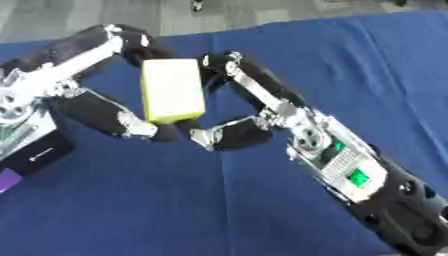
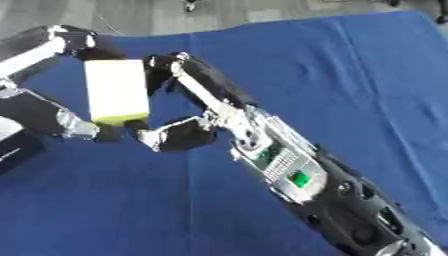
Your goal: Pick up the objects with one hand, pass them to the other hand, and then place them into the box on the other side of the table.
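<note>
A pale yellow block (image 1: 172, 90) with a brighter yellow lower edge hangs upright above the blue table (image 1: 175, 200), held between both hands. My left hand (image 1: 98, 111) comes in from the left, with one finger curled over the block's top left corner and another under its bottom edge. My right hand (image 1: 262, 89) reaches in from the lower right. Its fingers (image 1: 229, 62) curl to the block's upper right side and its thumb (image 1: 229, 136) sits just below the lower right corner. A black box shows at the left edge of both views.
At the left edge lies a black thing with a white arrow (image 1: 39, 155), and a small purple thing (image 1: 6, 180) sits below it. Grey floor (image 1: 262, 10) begins past the table's far edge. My right forearm (image 1: 367, 185) crosses the lower right.
</note>
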Tool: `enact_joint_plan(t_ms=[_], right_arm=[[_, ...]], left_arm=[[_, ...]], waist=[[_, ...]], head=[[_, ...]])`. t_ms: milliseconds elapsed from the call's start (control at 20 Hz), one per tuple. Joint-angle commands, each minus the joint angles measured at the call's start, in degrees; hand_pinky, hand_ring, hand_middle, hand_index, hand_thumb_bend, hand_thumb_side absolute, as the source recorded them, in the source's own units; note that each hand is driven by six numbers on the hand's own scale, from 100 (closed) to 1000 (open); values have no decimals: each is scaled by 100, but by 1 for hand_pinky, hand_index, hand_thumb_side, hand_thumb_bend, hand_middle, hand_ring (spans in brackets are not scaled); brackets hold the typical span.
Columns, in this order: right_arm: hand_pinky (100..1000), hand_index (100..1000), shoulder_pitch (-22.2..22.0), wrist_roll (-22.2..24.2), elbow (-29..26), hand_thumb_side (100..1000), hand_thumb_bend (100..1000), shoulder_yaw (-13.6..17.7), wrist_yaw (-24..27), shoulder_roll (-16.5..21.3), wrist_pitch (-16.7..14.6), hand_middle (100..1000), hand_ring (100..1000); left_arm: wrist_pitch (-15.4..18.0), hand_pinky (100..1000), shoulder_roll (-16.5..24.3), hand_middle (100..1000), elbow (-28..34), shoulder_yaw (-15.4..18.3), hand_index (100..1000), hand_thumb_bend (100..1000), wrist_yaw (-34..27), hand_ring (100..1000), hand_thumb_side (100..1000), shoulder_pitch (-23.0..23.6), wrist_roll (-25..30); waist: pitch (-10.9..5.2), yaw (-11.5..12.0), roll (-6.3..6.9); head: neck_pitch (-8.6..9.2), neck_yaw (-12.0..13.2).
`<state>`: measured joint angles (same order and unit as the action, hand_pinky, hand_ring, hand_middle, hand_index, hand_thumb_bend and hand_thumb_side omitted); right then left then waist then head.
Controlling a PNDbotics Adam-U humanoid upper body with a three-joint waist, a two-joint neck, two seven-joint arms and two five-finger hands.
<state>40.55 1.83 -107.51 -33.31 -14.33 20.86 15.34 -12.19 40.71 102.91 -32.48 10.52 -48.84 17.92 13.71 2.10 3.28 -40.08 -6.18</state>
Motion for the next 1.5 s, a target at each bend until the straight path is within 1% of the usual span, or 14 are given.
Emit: enact_joint_plan(t_ms=[50, 200, 250, 550, 650, 700, 850, 1050, 1350, 1500], right_arm=[[644, 563, 95, -24, -168, 161, 100, 20, 98, 48, 37, 521, 690], [638, 556, 97, -50, -206, 165, 100, 20, 210, 54, 53, 518, 687], [638, 557, 101, -55, -222, 160, 100, 19, 246, 61, 47, 518, 687], [638, 566, 107, -15, -249, 154, 100, 25, 262, 74, 20, 518, 688], [638, 566, 105, -11, -251, 154, 100, 26, 250, 72, 20, 518, 688], [639, 577, 105, -3, -249, 151, 100, 25, 241, 75, 23, 520, 690], [639, 581, 98, 34, -235, 153, 100, 22, 188, 83, 50, 522, 692], [639, 581, 86, 51, -219, 154, 100, 19, 141, 83, 86, 522, 692], [638, 581, 84, 45, -239, 157, 100, 17, 158, 85, 87, 522, 692], [638, 582, 78, 41, -239, 156, 100, 16, 165, 87, 93, 523, 693]], left_arm=[[32, 754, 79, 703, 7, 45, 820, 792, 62, 738, 374, -73, 124], [38, 754, 66, 702, -17, 55, 820, 768, 83, 737, 376, -71, 165], [37, 753, 59, 700, -25, 61, 818, 747, 82, 736, 393, -68, 160], [41, 746, 53, 685, -11, 70, 795, 730, -48, 726, 433, -50, -42], [34, 746, 61, 685, 10, 63, 795, 730, -76, 726, 433, -47, -87], [38, 740, 66, 677, 31, 80, 787, 741, -92, 718, 458, -47, -119], [52, 738, 115, 672, 123, 113, 784, 782, -180, 714, 477, -13, -318], [59, 735, 188, 667, 238, 124, 778, 785, -309, 710, 475, 40, -486], [14, 720, 221, 636, 311, 138, 751, 723, -368, 692, 460, 75, -609], [-9, 715, 241, 627, 324, 139, 740, 707, -393, 686, 456, 98, -649]], waist=[[11, 8, 8], [14, 6, 6], [16, 5, 4], [29, 8, 4], [29, 9, 5], [28, 13, 3], [29, 21, 3], [32, 25, 7], [33, 19, 5], [34, 19, 8]], head=[[31, 8], [38, -1], [39, 0], [34, -7], [33, -7], [38, -12], [48, -15], [43, -20], [48, -21], [50, -26]])
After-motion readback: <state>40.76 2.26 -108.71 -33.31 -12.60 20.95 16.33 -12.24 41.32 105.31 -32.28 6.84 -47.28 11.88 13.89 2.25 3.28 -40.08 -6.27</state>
